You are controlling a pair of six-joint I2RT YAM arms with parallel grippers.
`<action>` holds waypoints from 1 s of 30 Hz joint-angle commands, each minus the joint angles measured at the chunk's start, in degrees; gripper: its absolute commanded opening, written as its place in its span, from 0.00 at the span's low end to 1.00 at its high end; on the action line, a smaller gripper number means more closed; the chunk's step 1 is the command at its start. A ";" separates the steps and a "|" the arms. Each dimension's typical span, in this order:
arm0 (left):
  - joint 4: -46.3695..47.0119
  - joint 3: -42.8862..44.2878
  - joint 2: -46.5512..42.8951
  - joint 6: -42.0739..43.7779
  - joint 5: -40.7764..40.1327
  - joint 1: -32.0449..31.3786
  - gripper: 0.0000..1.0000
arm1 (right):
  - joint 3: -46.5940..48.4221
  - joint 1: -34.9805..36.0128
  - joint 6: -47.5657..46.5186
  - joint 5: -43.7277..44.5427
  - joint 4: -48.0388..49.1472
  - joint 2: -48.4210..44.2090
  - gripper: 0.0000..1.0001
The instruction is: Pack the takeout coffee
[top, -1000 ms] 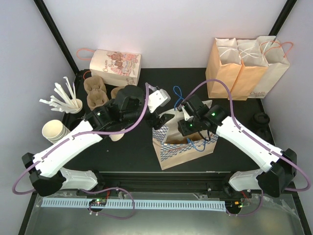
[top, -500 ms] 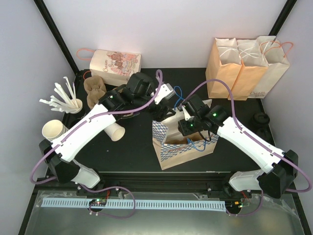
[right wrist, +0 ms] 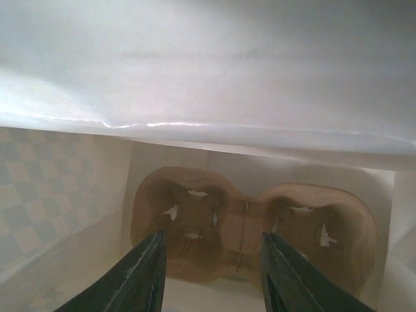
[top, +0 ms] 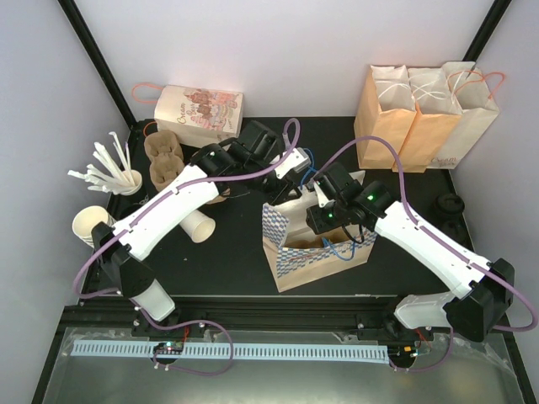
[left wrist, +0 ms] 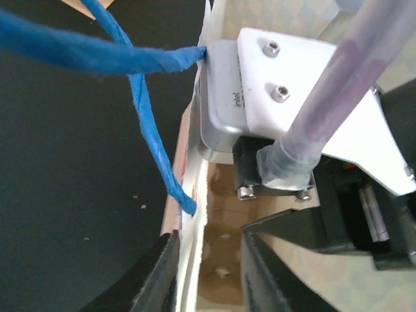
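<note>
A blue-checked paper bag [top: 324, 257] stands open mid-table, with a brown pulp carrier [right wrist: 195, 221] lying on its bottom. My left gripper [top: 286, 187] is at the bag's far-left rim. In the left wrist view the left gripper [left wrist: 209, 242] is open and straddles the white bag wall [left wrist: 195, 214] just below the blue handle [left wrist: 146, 123]. The wall lies against one finger. My right gripper [top: 324, 220] hangs in the bag mouth; the right wrist view shows the right gripper [right wrist: 213, 237] open above the carrier with nothing in it. Two takeout coffees [top: 449, 206], seen as black lids, stand at the right edge.
More brown carriers [top: 164, 160] sit back left beside a cup of white cutlery [top: 114, 174]. A stack of plain cups [top: 91, 225] stands at the left edge and one plain cup [top: 198, 225] lies on its side. A printed bag [top: 200, 114] and tan bags [top: 425, 114] line the back.
My left arm has shifted slightly at the bag's far-left rim, and its jaws have narrowed around the bag wall. The right arm has stayed put.
</note>
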 commanded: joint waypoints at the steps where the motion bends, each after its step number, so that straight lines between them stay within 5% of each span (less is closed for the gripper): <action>1: -6.33 5.36 1.70 0.47 -4.23 0.24 0.22 | 0.16 0.35 0.00 -0.79 -0.77 -1.17 0.43; 6: -7.22 6.04 2.34 0.29 -7.98 0.24 0.02 | 0.11 0.43 -0.04 -1.15 -1.37 -1.26 0.43; 19: -1.53 5.03 -0.37 -2.78 -14.25 0.24 0.02 | 0.57 2.07 0.75 2.78 -5.03 0.67 0.41; 30: 5.54 -1.63 -4.33 -5.45 -11.29 0.23 0.02 | -1.44 2.91 1.41 4.34 -5.27 6.43 0.42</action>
